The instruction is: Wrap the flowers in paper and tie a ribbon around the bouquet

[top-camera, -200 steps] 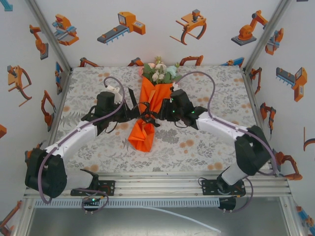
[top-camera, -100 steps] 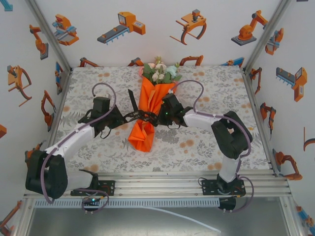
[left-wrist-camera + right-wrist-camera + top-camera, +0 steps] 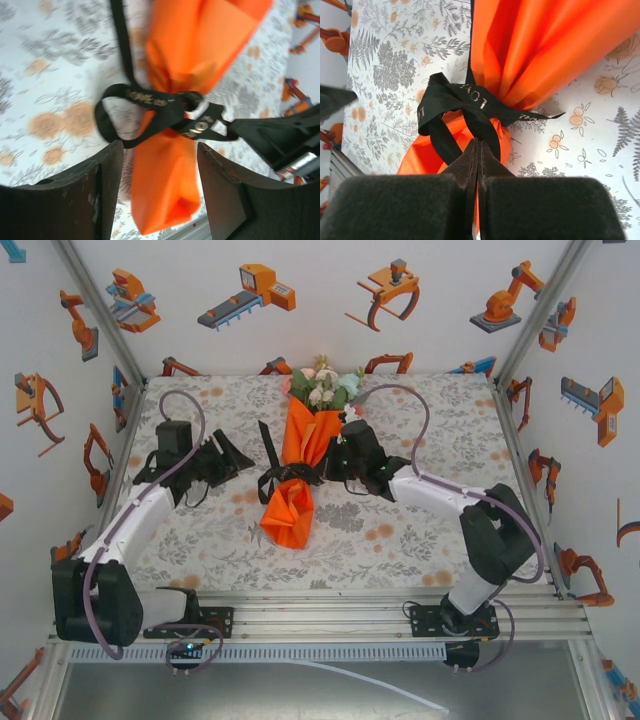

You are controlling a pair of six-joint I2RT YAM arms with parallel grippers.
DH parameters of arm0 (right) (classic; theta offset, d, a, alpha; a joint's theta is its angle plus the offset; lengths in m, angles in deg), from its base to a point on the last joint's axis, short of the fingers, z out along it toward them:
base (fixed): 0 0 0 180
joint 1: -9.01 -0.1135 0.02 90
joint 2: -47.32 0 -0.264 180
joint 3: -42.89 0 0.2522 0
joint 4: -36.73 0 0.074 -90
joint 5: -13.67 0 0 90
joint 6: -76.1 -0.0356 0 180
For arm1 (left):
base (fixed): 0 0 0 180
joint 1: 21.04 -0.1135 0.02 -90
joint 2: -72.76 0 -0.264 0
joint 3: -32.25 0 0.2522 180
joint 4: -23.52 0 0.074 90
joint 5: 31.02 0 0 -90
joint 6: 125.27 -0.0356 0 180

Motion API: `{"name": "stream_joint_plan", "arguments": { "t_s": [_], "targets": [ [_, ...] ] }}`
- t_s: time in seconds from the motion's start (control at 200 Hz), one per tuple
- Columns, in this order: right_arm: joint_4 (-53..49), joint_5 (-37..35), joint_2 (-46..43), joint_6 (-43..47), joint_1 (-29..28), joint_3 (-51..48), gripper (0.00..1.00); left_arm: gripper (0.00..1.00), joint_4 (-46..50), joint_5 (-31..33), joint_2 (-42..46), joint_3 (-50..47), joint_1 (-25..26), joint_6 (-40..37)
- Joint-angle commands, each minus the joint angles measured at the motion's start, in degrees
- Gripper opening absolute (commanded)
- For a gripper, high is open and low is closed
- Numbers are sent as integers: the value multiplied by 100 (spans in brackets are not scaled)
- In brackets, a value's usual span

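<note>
on the grey flowered table [image 3: 420,530] the bouquet [image 3: 300,455] lay near the middle, blooms toward 12 o'clock and folded end toward 6 o'clock. the wrapping looked done: the orange paper [image 3: 290,515] was closed round the stems as a cone, pinched narrow at its waist and flaring above and below it. the flowers [image 3: 325,388], pink, white and pale green, stood out of the cone's wide mouth. the black ribbon [image 3: 455,97] with pale lettering already went round the waist and crossed itself in what seemed a first knot, with a slack loop hanging toward 9 o'clock and one tail running up toward 12 o'clock. so the tying seemed well along, with snugging the knot, and perhaps a bow, left to do. the right gripper [image 3: 477,150], at 3 o'clock of the knot, had its jaws pressed together on a strand of the ribbon. the left gripper [image 3: 159,150], at 9 o'clock and apart from the loop, stood partly open with nothing between its jaws.
</note>
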Motion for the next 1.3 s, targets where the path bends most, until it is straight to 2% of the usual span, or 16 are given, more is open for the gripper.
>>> {"name": "stream_joint_plan", "arguments": {
  "t_s": [0.0,0.075,0.22,0.421,0.566,0.641,0.796,0.906,0.961,1.061,1.116,1.297],
  "targets": [
    [-31,-7,-200,828,-55,-127,0,58,50,-1018,-529,760,42,-546],
    [-21,-22,-337,1028,-55,-223,0,59,293,-1172,-1004,1279,166,-860],
    [115,-83,-718,1259,-55,-479,0,59,1360,-759,-1962,2397,421,-1750],
    [967,169,-1220,1368,-79,-1154,0,56,2488,-635,-3172,3524,641,-2454],
    [1006,211,-1175,1554,-132,-1290,0,46,3412,-500,-3957,4216,868,-2622],
    [946,267,-1130,1622,-136,-1281,0,42,3434,-782,-4168,4211,884,-2558],
    [763,343,-1119,1770,-144,-1274,0,42,3376,-1349,-4469,4127,941,-2423],
    [750,318,-1129,1787,-152,-1289,0,41,2974,-1719,-4479,3881,1012,-2183],
    [731,296,-1120,1786,-152,-1282,0,36,2705,-1867,-4444,3735,1017,-2011],
    [648,265,-1118,1829,-165,-1263,0,13,2399,-1887,-4294,3597,1020,-1800],
    [583,249,-1128,1881,-174,-1256,0,5,2296,-1900,-4180,3578,1009,-1776],
    [472,231,-1190,1937,-195,-1285,0,2,2252,-1578,-3754,3617,1011,-1896]
  ]
}}
